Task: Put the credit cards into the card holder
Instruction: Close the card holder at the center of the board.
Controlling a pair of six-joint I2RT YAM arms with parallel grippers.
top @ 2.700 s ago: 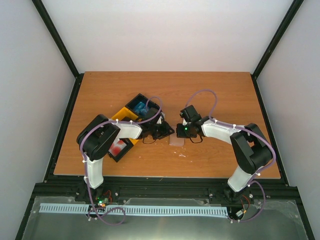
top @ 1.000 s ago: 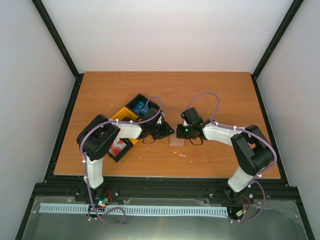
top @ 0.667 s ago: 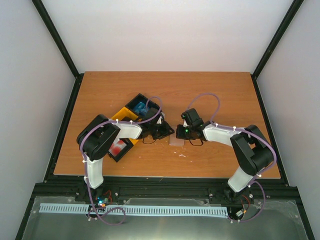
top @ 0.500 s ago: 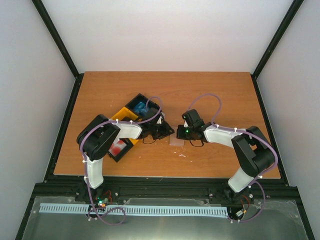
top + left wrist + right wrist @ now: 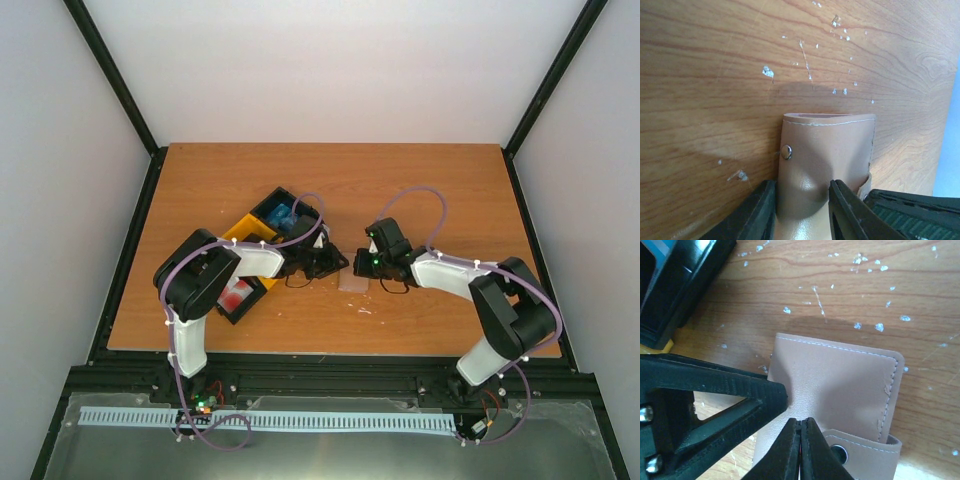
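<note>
The pinkish-tan card holder (image 5: 352,280) lies on the table between both grippers. In the left wrist view the card holder (image 5: 825,150), with its snap stud, sits between the black fingers (image 5: 757,212). My left gripper (image 5: 802,202) (image 5: 327,262) is part open around it. My right gripper (image 5: 800,427) (image 5: 363,266) is shut, its tips just over the holder's (image 5: 840,380) flat face, next to a left finger (image 5: 715,390). A thin reddish line shows between its fingers; I cannot tell what it is. Blue cards (image 5: 281,215) and a red-and-white card (image 5: 237,294) lie in the bins.
The black and yellow bins (image 5: 250,228) stand left of the grippers, partly under the left arm. A black bin corner (image 5: 680,285) shows at the top left of the right wrist view. White specks dot the wooden table (image 5: 420,190).
The right arm's forearm and elbow have shifted slightly to the right while its gripper stays at the card holder. The left arm and the holder have not moved.
</note>
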